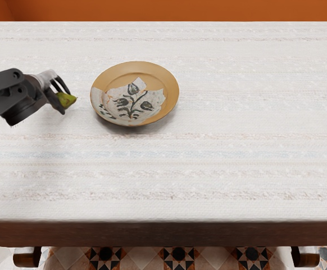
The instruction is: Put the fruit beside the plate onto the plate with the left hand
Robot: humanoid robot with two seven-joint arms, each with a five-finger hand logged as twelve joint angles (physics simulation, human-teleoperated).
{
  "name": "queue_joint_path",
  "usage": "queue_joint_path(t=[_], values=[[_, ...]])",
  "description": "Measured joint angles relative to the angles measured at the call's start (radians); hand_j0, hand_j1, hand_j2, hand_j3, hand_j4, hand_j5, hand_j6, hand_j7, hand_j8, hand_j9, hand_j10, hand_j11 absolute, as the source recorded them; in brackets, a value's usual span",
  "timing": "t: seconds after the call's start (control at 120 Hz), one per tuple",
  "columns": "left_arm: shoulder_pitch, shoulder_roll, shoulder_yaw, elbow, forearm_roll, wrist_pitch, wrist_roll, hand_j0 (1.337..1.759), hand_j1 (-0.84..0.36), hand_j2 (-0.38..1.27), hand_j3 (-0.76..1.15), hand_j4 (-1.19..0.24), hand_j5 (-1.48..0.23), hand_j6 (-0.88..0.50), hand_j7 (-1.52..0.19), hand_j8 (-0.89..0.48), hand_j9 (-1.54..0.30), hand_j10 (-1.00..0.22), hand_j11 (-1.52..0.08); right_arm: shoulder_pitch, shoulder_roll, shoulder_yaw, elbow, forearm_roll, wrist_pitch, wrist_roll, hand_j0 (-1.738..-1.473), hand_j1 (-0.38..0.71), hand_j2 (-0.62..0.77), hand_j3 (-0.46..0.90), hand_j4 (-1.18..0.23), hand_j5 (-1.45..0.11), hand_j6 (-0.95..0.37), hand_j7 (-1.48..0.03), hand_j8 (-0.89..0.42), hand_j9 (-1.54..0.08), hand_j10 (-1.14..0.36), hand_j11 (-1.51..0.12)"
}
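Head view: near the left edge of the white-clothed tabletop [236, 157], the left hand [54, 90] pinches a small yellow-green fruit [68, 100] in curled fingers (dark-tipped), just left of the round orange plate [166, 84] with a flower-painted white centre.

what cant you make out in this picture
Small yellow-green fruit: head view, too small to name its kind; left side hidden by the grasping left hand.
Fruit resting or lifted: cannot tell, head view.
Dark grey left arm: cut off by left edge.
Right arm: outside the head view.
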Motion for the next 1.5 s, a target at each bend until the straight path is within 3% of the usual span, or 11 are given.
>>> queue_joint_path(t=[0.225, 0.65, 0.792, 0.883, 0.992, 1.042, 1.167, 1.292, 1.5], values=[[-0.09, -0.001, -0.013, 0.002, -0.226, -0.008, 0.0, 1.657, -0.33, 0.41, 0.0, -0.64, -0.88, -0.44, -0.86, -0.47, -0.87, -0.66, -0.87, 0.0, 0.0, 0.0, 0.0, 0.0, 0.0, 0.0, -1.658, -0.35, 0.0, 0.0, 0.0, 0.0, 0.0, 0.0, 0.0, 0.0, 0.0, 0.0], [-0.103, -0.133, -0.054, 0.001, -0.268, -0.033, 0.0, 1.658, -0.32, 0.49, 0.0, -0.64, -0.88, -0.48, -0.86, -0.52, -0.86, -0.65, -0.87, 0.0, 0.0, 0.0, 0.0, 0.0, 0.0, 0.0, -1.658, -0.35, 0.0, 0.0, 0.0, 0.0, 0.0, 0.0, 0.0, 0.0, 0.0, 0.0], [-0.114, -0.135, -0.098, 0.001, -0.272, -0.048, 0.0, 1.658, -0.03, 0.25, 0.0, -0.36, -0.5, -0.28, -0.49, -0.3, -0.49, -0.37, -0.49, 0.0, 0.0, 0.0, 0.0, 0.0, 0.0, 0.0, -1.658, -0.35, 0.0, 0.0, 0.0, 0.0, 0.0, 0.0, 0.0, 0.0, 0.0, 0.0], [-0.106, -0.053, -0.195, 0.002, -0.371, -0.238, 0.0, 1.658, 0.09, 0.16, 0.0, -0.25, -0.34, -0.2, -0.33, -0.21, -0.33, -0.25, -0.33, 0.0, 0.0, 0.0, 0.0, 0.0, 0.0, 0.0, -1.658, -0.35, 0.0, 0.0, 0.0, 0.0, 0.0, 0.0, 0.0, 0.0, 0.0, 0.0], [-0.067, 0.049, -0.266, 0.002, -0.559, -0.513, 0.0, 1.658, 0.17, 0.1, 0.0, -0.16, -0.22, -0.13, -0.22, -0.14, -0.22, -0.17, -0.22, 0.0, 0.0, 0.0, 0.0, 0.0, 0.0, 0.0, -1.658, -0.35, 0.0, 0.0, 0.0, 0.0, 0.0, 0.0, 0.0, 0.0, 0.0, 0.0], [-0.015, 0.094, -0.31, 0.003, -0.627, -0.591, 0.0, 1.658, 0.2, 0.08, 0.0, -0.14, -0.18, -0.11, -0.18, -0.12, -0.18, -0.14, -0.18, 0.0, 0.0, 0.0, 0.0, 0.0, 0.0, 0.0, -1.658, -0.35, 0.0, 0.0, 0.0, 0.0, 0.0, 0.0, 0.0, 0.0, 0.0, 0.0], [0.262, 0.13, -0.504, 0.003, -0.81, -0.68, 0.0, 1.658, 0.25, 0.05, 0.0, -0.09, -0.12, -0.08, -0.12, -0.08, -0.12, -0.09, -0.12, 0.0, 0.0, 0.0, 0.0, 0.0, 0.0, 0.0, -1.658, -0.35, 0.0, 0.0, 0.0, 0.0, 0.0, 0.0, 0.0, 0.0, 0.0, 0.0], [0.312, 0.218, -0.601, 0.003, -0.942, -0.707, 0.0, 1.658, 0.28, 0.03, 0.0, -0.06, -0.08, -0.05, -0.08, -0.05, -0.08, -0.06, -0.08, 0.001, 0.0, 0.0, 0.0, 0.0, 0.0, 0.0, -1.658, -0.35, 0.0, 0.0, 0.0, 0.0, 0.0, 0.0, 0.0, 0.0, 0.0, 0.0], [0.359, 0.355, -0.635, 0.004, -1.005, -0.717, 0.0, 1.658, 0.31, 0.01, 0.0, -0.04, -0.05, -0.03, -0.05, -0.03, -0.05, -0.04, -0.05, 0.003, 0.0, 0.0, 0.0, 0.0, 0.0, 0.0, -1.658, -0.35, 0.0, 0.0, 0.0, 0.0, 0.0, 0.0, 0.0, 0.0, 0.0, 0.0]])
